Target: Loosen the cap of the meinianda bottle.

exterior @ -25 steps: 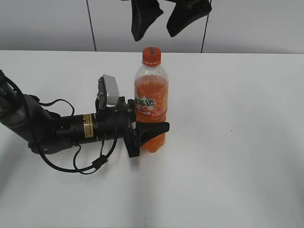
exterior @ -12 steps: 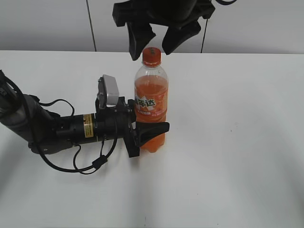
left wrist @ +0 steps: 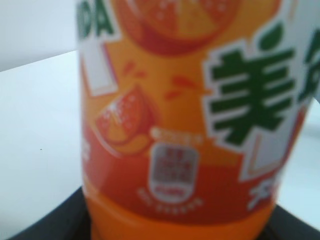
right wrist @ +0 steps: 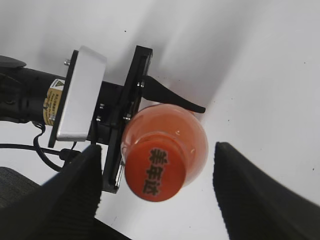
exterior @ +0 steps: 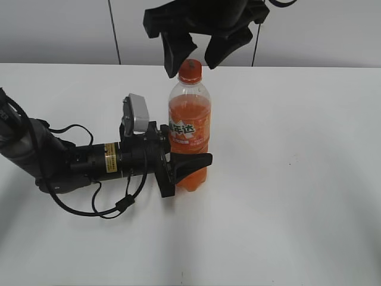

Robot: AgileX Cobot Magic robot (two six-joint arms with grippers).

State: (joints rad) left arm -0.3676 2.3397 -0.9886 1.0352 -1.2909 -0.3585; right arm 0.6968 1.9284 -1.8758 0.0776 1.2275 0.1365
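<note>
Item: meinianda bottle [exterior: 190, 128]; upright near the middle of the white counter [exterior: 297, 179]; clear plastic, orange soda, orange label with white-and-green lettering; the left wrist view is filled by that label.

Item: cap [exterior: 190, 71]; small orange screw cap, seated on the neck at the bottle's 12 o'clock; dark print on its top in the right wrist view [right wrist: 155, 173].

Item: left hand [exterior: 189, 159]; arm lying along the counter from 9 o'clock; clenched on the bottle's lower body, one black finger crossing the front of it below the label; serves as the brace.

Item: right hand [exterior: 195, 52]; hanging from above, spread wide; one finger at the cap's 9 o'clock, the other at 3 o'clock, neither touching; in the right wrist view the cap sits nearer the left-side finger [right wrist: 65, 192].

Step in hand, as judged: positioning over the cap before gripping.

Handling notes: centre the cap between the fingers; lower until the pads are level with the cap's side wall, above the neck ring; close firmly and evenly; then twist about the bottle's own axis while the left hand holds firm; an off-centre close would likely tilt the bottle.
</note>
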